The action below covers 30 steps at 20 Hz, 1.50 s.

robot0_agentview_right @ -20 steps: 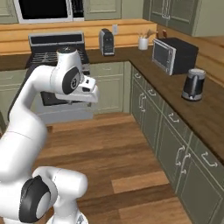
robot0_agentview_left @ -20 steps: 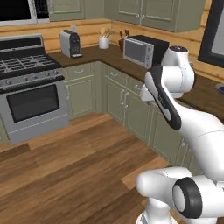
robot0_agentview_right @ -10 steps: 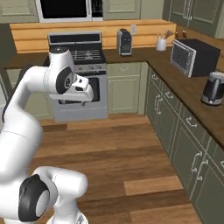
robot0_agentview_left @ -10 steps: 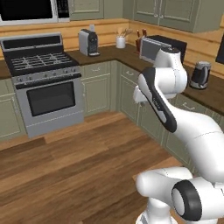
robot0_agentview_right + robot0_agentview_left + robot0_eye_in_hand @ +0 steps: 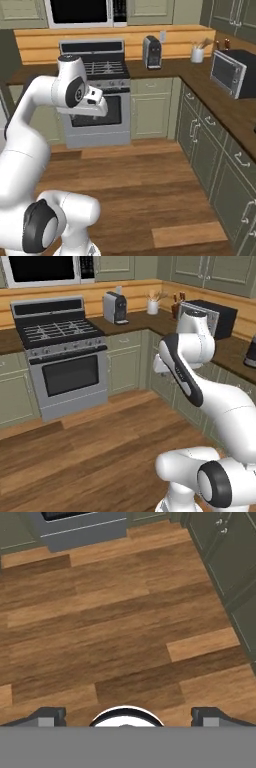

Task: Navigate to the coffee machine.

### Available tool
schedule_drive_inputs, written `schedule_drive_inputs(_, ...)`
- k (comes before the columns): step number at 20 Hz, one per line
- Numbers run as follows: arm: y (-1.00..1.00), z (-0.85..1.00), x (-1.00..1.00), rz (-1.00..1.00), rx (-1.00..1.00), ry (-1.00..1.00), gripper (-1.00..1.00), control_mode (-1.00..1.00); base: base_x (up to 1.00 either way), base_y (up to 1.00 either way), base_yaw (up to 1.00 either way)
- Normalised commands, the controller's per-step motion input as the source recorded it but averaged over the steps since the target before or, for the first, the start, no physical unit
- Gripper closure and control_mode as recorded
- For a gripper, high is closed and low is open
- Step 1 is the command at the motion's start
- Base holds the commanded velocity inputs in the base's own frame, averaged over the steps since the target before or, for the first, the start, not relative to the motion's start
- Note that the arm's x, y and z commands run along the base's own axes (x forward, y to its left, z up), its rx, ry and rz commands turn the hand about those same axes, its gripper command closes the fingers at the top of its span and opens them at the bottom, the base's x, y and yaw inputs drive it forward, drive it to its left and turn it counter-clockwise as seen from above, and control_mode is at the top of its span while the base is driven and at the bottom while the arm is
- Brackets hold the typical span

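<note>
The coffee machine (image 5: 115,307) is a small silver-grey box with a black front recess. It stands on the wooden counter just right of the stove, against the back wall, and also appears in the right base view as the coffee machine (image 5: 152,52). My arm is folded close to the base, well short of that counter. My gripper (image 5: 128,714) points down at the bare wood floor. Its fingertips (image 5: 47,714) stand far apart, open, with nothing between them.
A steel stove (image 5: 60,341) with a microwave (image 5: 45,268) above it fills the back wall. A black toaster oven (image 5: 232,72), a utensil cup (image 5: 197,55) and a dark kettle (image 5: 250,351) sit on the right counter. Green cabinets (image 5: 210,145) line the right side; wood floor (image 5: 125,627) lies ahead.
The whole picture has shifted: the base has driven and turned, so the stove and coffee machine now sit nearer the middle and larger. The kettle has left the right base view. The arm's pose is unchanged.
</note>
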Motion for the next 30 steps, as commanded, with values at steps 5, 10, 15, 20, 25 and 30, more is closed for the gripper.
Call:
schedule_drive_inputs(5,0.0,0.0,0.0,0.0,0.0,0.0,-1.0,1.0,0.14,0.94,0.22)
schedule_drive_inputs(10,0.0,0.0,0.0,0.0,0.0,0.0,-1.0,1.0,0.21,0.72,0.28)
schedule_drive_inputs(15,0.0,0.0,0.0,0.0,0.0,0.0,-1.0,1.0,0.1,0.29,0.19)
schedule_drive_inputs(20,0.0,0.0,0.0,0.0,0.0,0.0,-1.0,1.0,0.16,-0.11,0.05)
schedule_drive_inputs(25,0.0,0.0,0.0,0.0,0.0,0.0,-1.0,1.0,0.28,-0.8,0.25)
schedule_drive_inputs(30,0.0,0.0,0.0,0.0,0.0,0.0,-1.0,1.0,0.14,-1.0,0.16)
